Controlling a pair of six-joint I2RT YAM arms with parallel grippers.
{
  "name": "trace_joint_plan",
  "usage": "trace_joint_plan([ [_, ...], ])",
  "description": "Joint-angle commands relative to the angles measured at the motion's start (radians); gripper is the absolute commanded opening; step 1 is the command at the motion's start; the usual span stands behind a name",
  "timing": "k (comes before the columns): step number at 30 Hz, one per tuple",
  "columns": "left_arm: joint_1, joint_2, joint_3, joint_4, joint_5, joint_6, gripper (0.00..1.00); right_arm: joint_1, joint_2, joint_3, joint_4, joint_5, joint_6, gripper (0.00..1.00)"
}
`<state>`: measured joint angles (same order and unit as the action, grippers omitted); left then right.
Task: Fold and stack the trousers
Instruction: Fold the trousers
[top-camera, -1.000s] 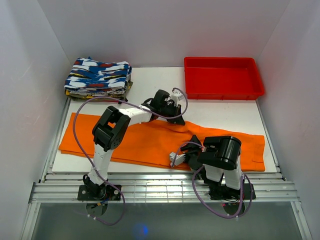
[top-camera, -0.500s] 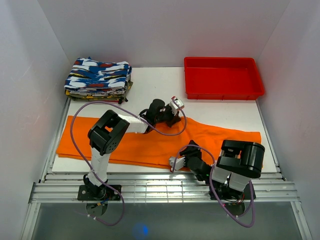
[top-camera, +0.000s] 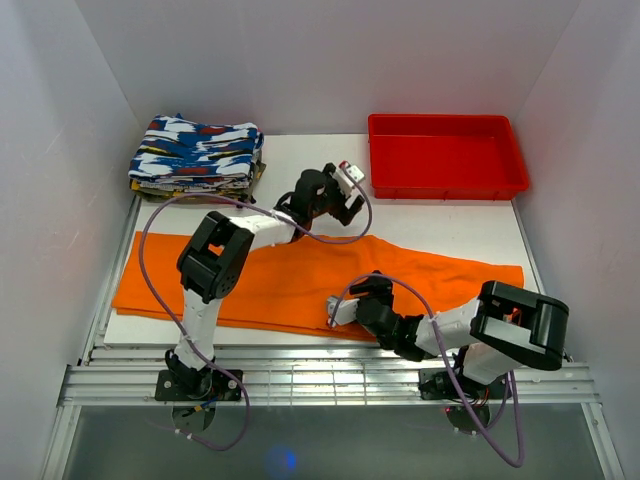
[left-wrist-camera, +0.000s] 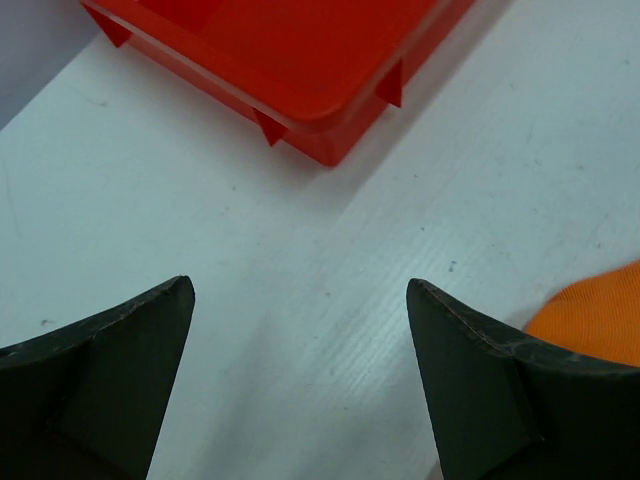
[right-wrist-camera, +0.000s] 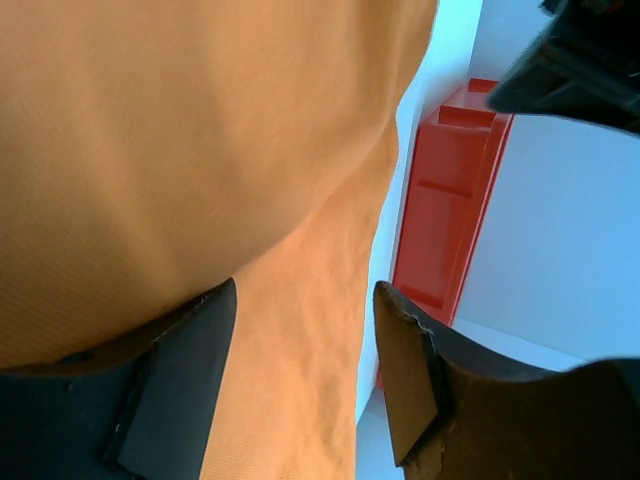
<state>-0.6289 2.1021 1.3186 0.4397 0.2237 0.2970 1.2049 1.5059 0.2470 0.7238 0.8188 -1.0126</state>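
The orange trousers (top-camera: 260, 280) lie spread flat across the white table from left to right. My left gripper (top-camera: 350, 200) hovers open just beyond their far edge, with only bare table between its fingers (left-wrist-camera: 120, 370). In the left wrist view (left-wrist-camera: 300, 290) a corner of the trousers (left-wrist-camera: 600, 320) shows at the right. My right gripper (top-camera: 368, 288) sits low over the trousers' near edge. Its jaws (right-wrist-camera: 305, 290) stand apart, and the cloth (right-wrist-camera: 180, 150) fills the view beyond them without being pinched.
A stack of blue, white and red patterned folded clothes (top-camera: 197, 155) sits at the back left. A red plastic tray (top-camera: 445, 155) (left-wrist-camera: 300, 60) stands at the back right, close ahead of my left gripper. White walls close in the table.
My left gripper let go of the trousers' far edge, opened wide and drew back toward the tray. The right arm stretched out low, and its gripper slid left along the near edge.
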Motion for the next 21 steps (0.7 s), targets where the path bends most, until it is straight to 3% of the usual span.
trace_joint_plan([
  [1,0.076,-0.152,0.1,-0.137,0.003,-0.1,0.98,-0.042,-0.067,0.101,-0.242,-0.02,0.15,0.64],
  [5,0.136,-0.287,0.1,-0.353,0.071,-0.113,0.98,-0.172,-0.102,0.213,-0.403,-0.061,0.221,0.66],
  [8,0.182,-0.379,0.108,-0.543,0.137,-0.142,0.97,-0.319,-0.125,0.346,-0.619,-0.177,0.317,0.69],
  [12,0.262,-0.47,0.085,-0.873,0.296,-0.171,0.95,-0.583,-0.168,0.524,-0.956,-0.458,0.376,0.81],
  [14,0.311,-0.496,0.042,-0.988,0.423,-0.157,0.89,-0.652,-0.182,0.581,-1.116,-0.608,0.367,0.84],
  [18,0.324,-0.519,-0.051,-1.168,0.421,-0.09,0.8,-0.827,-0.196,0.63,-1.383,-0.798,0.336,0.81],
  [21,0.334,-0.501,-0.142,-1.239,0.326,-0.05,0.76,-0.957,-0.214,0.608,-1.51,-0.894,0.28,0.75],
])
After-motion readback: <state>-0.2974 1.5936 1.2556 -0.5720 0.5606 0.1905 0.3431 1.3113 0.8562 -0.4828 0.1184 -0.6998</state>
